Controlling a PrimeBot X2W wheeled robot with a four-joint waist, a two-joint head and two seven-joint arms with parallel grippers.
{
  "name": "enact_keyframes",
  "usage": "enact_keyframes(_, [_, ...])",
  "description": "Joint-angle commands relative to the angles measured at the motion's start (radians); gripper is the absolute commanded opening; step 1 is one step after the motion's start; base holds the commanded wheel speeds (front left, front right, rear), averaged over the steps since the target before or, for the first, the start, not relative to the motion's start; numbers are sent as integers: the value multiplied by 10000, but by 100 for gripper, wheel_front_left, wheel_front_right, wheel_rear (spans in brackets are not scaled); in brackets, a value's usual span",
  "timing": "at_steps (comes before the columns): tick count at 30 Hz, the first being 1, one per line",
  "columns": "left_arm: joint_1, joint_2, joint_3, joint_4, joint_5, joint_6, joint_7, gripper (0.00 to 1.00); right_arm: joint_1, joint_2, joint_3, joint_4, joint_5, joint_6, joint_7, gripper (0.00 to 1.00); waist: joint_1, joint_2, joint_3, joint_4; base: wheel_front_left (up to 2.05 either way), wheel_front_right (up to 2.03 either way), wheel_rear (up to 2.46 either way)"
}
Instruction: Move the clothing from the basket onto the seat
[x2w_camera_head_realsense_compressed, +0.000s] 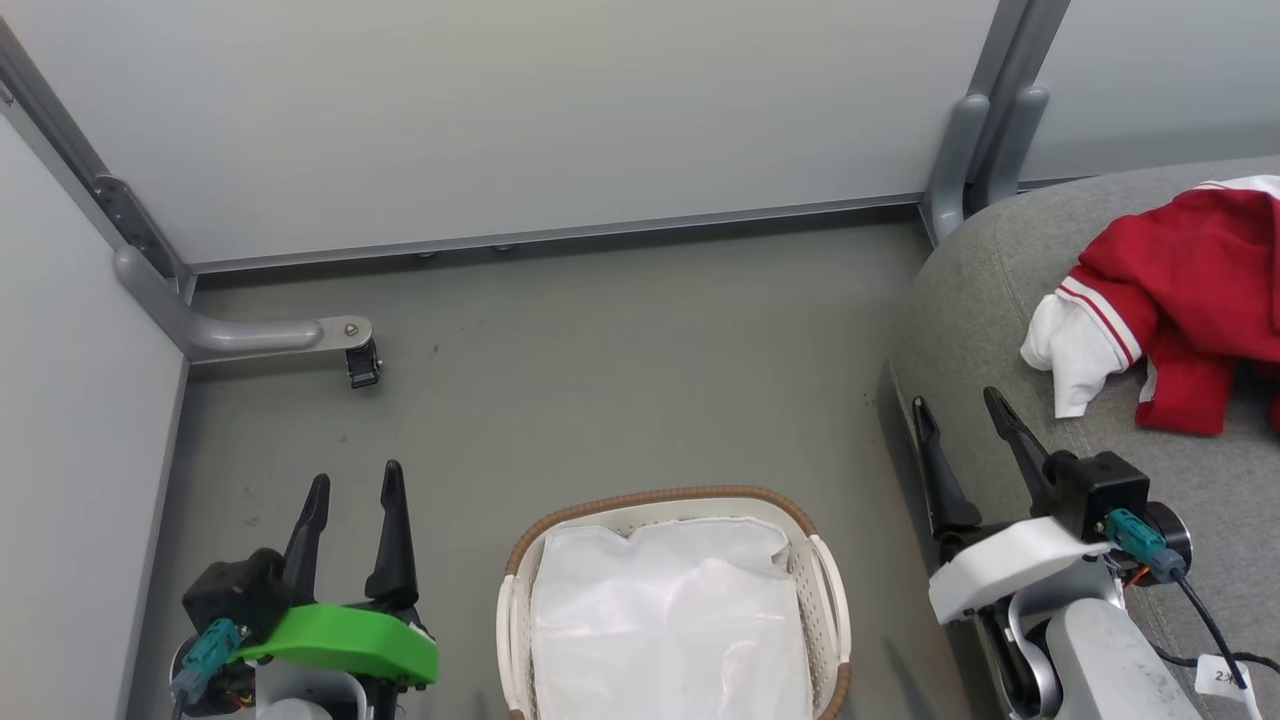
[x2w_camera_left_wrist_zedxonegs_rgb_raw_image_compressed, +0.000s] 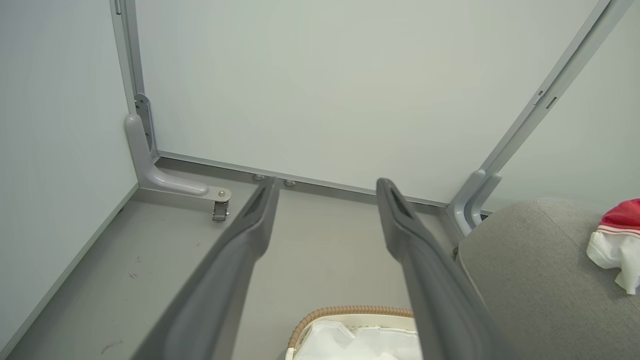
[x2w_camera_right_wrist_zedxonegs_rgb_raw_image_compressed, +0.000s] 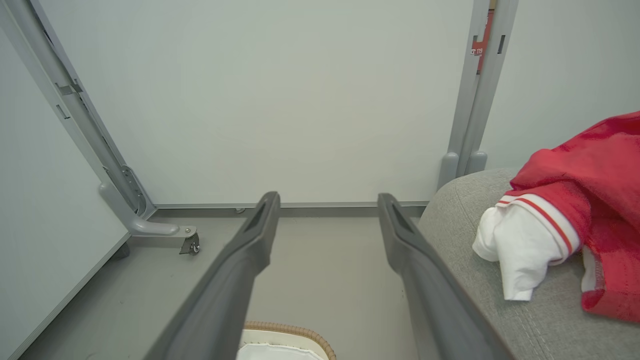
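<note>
- The clothing (x2w_camera_head_realsense_compressed: 1190, 300) was seen lying on the seat (x2w_camera_head_realsense_compressed: 1000, 330), well apart from the basket (x2w_camera_head_realsense_compressed: 832, 600), where a white liner (x2w_camera_head_realsense_compressed: 670, 620) showed.
- The left tool (x2w_camera_head_realsense_compressed: 356, 473) and right tool (x2w_camera_head_realsense_compressed: 955, 398) were held released, nothing grasped.
- The transfer was judged complete; no further grasp seemed called for.

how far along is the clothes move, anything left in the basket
Done: the red clothing lies on the grey seat. In hand: nothing; the left end effector and right end effector are open and empty. Left: seemingly nothing; the basket has a white liner in it, no red visible.
</note>
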Motion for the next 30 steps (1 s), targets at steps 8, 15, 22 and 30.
enact_keyframes(8, [678, 0, 46, -572, 113, 183, 7, 100, 814, -45, -43, -399, -67, -14, -47, 100, 0, 0, -120, -175, 0, 0, 0])
enact_keyframes(15, [879, 1, 31, -656, 154, 273, 7, 100, 916, -43, -26, -389, 28, -14, -47, 100, 0, 0, -174, -259, 0, 0, 0])
enact_keyframes(22, [863, 0, 18, -548, 148, 292, 7, 100, 884, -42, -67, -418, 30, -14, -46, 100, 0, 0, -182, -255, 0, 0, 0])
enact_keyframes(30, [842, 0, 51, -571, 206, 223, 7, 100, 879, -42, -31, -389, 78, -14, -47, 100, 0, 0, -190, -242, 0, 0, 0])
